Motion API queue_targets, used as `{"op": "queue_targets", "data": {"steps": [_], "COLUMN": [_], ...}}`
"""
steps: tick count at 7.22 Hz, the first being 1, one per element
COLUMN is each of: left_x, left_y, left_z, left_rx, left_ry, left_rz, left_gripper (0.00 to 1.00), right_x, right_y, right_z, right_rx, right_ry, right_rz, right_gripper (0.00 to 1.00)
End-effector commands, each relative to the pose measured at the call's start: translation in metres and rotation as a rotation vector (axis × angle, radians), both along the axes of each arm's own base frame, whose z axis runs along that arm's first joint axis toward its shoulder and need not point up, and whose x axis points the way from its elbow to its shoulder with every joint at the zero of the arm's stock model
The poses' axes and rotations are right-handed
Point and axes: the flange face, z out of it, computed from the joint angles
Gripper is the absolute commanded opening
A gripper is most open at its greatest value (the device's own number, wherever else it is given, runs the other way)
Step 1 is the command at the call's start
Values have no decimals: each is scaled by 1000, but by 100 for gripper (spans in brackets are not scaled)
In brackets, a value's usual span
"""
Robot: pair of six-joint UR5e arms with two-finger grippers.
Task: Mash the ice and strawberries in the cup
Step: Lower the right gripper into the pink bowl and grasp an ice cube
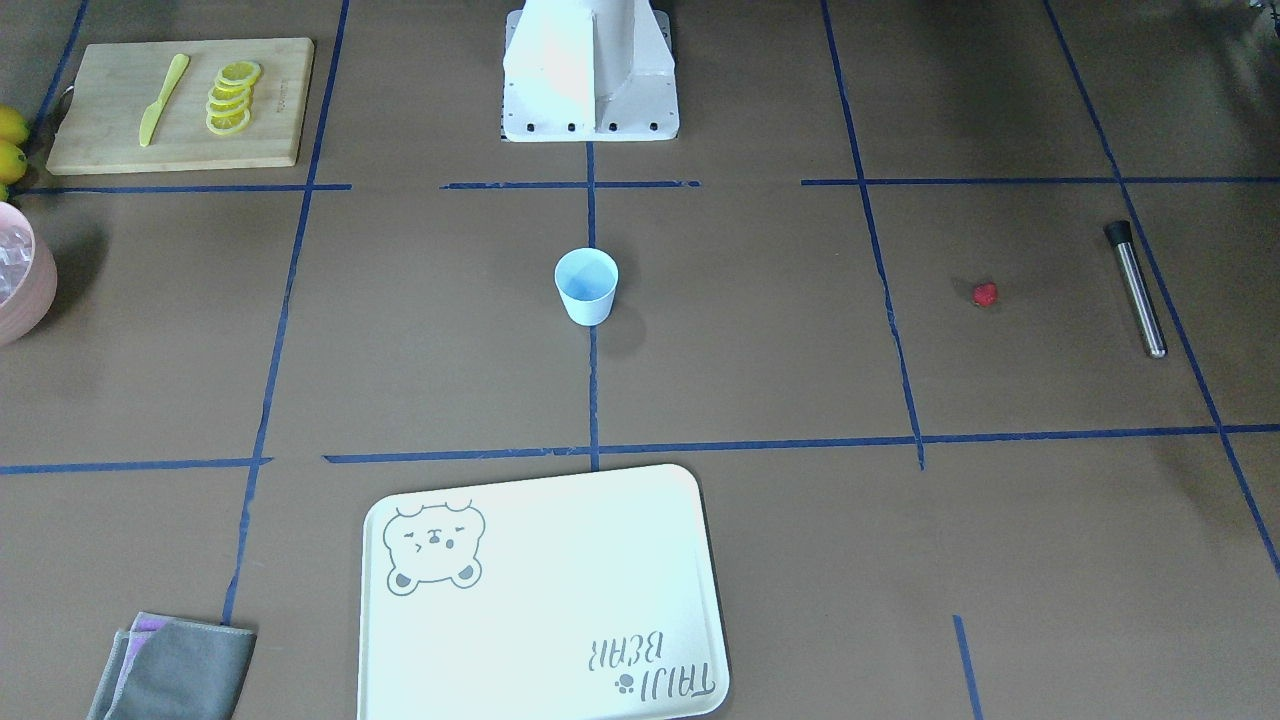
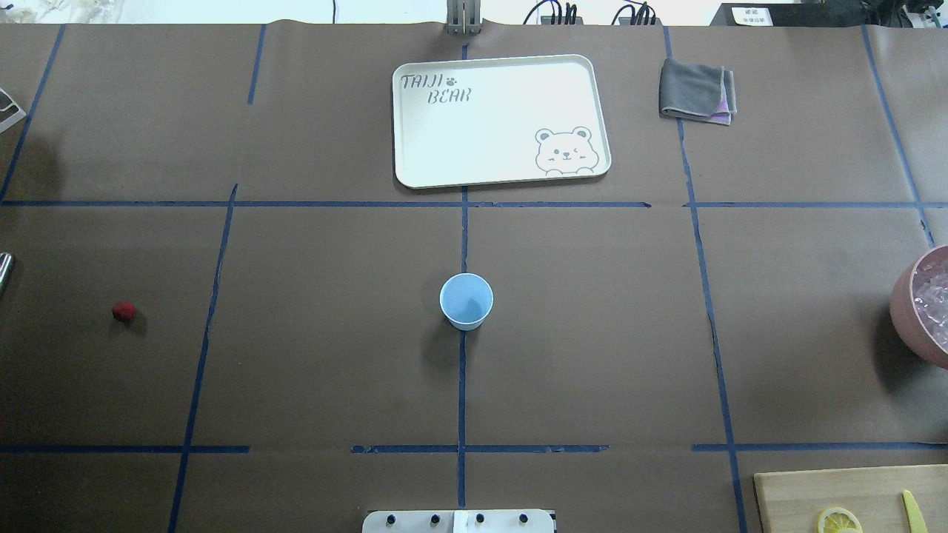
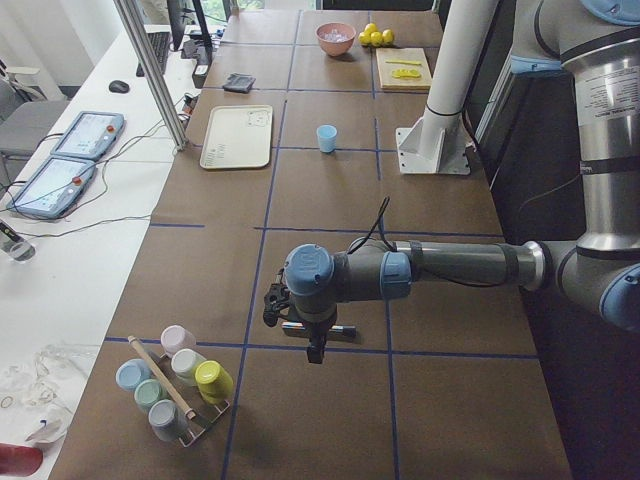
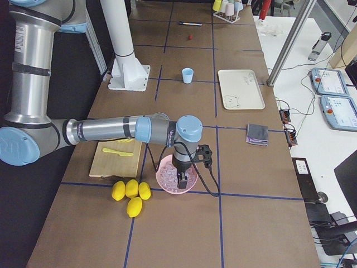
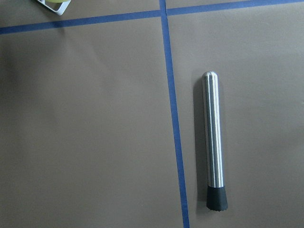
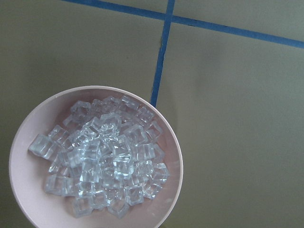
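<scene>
The left gripper (image 3: pixel 316 352) and right gripper (image 4: pixel 182 182) show only from the table's ends, too small to judge their jaws; the overhead view's edges cut the pink bowl (image 2: pixel 900 311) and muddler (image 2: pixel 4 269)

A: Where do the two fixed table views sit?

B: One looks forward and down from behind the robot, with the cup (image 2: pixel 466 300) mid-frame. The other faces the robot from beyond the tray (image 1: pixel 560 560), steeply down (so sides swap). Both share the cup and the tray.

A: The side views?

B: Each looks along the table from one end, with the cup far off.

A: The wrists?

B: Close, straight down. The left is over the steel muddler (image 5: pixel 213 142), well to one side of the cup. The right is over the pink bowl (image 6: pixel 23 194) of ice (image 6: pixel 104 156), well to the cup's other side.
</scene>
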Motion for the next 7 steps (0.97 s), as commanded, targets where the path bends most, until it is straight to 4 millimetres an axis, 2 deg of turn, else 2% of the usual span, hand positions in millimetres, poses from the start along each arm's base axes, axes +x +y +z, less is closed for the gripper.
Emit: {"op": "queue_targets", "data": {"steps": [1,3,6,7], "left_x": [0,0,0,0], "left_y": [0,-1,-1,-1], "left_z": [-1,0,0,0], "left_rx": [2,0,-1,-1], "left_ry": [-1,-1,-1,-1], "left_rz": [0,0,-1,-1], "left_gripper": [100,100,100,100], "right_x": [0,-5,-53,-61], "right_y": [0,-2,-13,-16], "right_z": [-1,-3,-14,-17], "right_rx": [0,10,118,128], "right_ry": [-2,-1,-2,-6], "right_rz": [1,-13,-120,-108], "right_gripper": [100,100,100,100]}}
